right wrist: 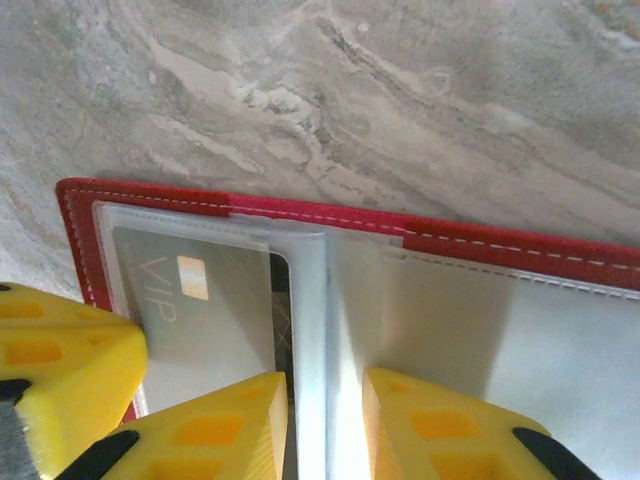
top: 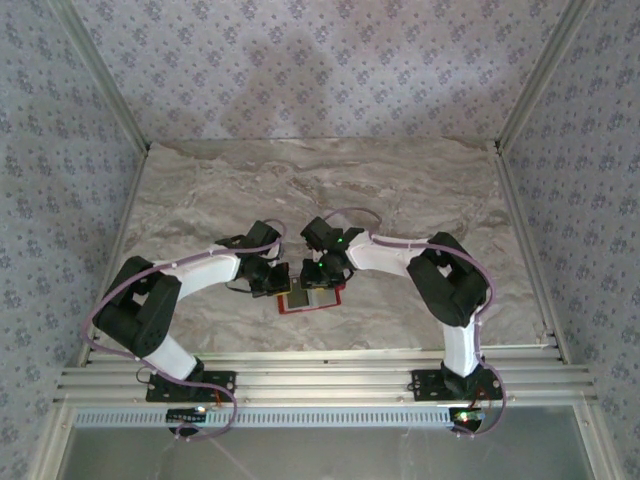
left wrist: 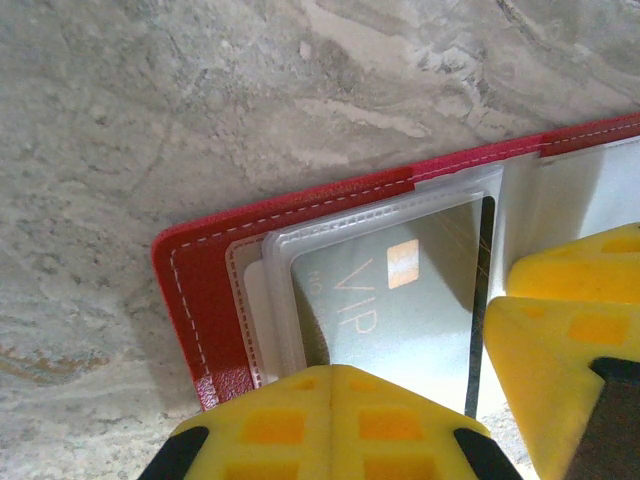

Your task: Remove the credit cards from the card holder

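Observation:
The red card holder (top: pixel 312 301) lies open and flat on the marble table, its clear pockets facing up. A grey-silver credit card (left wrist: pixel 400 310) marked VIP, with a dark band on one edge, sits in the left pocket. My left gripper (left wrist: pixel 335 368) is shut, its yellow tips resting on the near edge of that pocket and card. My right gripper (right wrist: pixel 325 375) stands narrowly open, straddling the pale centre fold of the card holder (right wrist: pixel 300 210). Its left finger rests by the dark band of the credit card (right wrist: pixel 200 300). Both grippers (top: pixel 285 288) (top: pixel 318 283) meet over the holder.
Bare marble table (top: pixel 330 190) stretches behind and to both sides of the holder. Patterned walls and metal frame posts (top: pixel 525 90) close in the workspace. The right half's clear pocket (right wrist: pixel 500 340) looks pale and I cannot tell what it holds.

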Motion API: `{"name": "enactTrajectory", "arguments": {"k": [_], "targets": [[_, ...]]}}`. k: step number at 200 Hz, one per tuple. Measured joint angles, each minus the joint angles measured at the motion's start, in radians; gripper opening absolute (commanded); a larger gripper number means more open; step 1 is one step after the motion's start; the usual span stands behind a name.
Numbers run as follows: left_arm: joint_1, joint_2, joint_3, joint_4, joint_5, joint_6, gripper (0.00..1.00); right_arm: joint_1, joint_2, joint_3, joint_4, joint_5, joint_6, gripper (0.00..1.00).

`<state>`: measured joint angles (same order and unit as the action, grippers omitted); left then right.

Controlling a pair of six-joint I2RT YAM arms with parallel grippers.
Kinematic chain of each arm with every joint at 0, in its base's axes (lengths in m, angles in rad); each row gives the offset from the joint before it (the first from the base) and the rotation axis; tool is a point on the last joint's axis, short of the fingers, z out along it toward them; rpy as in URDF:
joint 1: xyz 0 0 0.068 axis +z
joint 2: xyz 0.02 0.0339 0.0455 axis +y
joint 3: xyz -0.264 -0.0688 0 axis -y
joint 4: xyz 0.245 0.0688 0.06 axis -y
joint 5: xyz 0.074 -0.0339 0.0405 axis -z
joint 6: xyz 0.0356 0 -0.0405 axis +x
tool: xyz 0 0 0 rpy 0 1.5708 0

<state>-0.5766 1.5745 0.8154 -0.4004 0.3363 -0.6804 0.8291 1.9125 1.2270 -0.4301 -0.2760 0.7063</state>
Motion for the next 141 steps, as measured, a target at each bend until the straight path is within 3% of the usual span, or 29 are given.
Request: {"name": "enactTrajectory", "arguments": {"k": [141], "targets": [[-0.002,0.000,0.000,0.000,-0.004,0.001,0.00,0.000,0.011,-0.019,0.106,-0.092,0.016,0.24]]}}
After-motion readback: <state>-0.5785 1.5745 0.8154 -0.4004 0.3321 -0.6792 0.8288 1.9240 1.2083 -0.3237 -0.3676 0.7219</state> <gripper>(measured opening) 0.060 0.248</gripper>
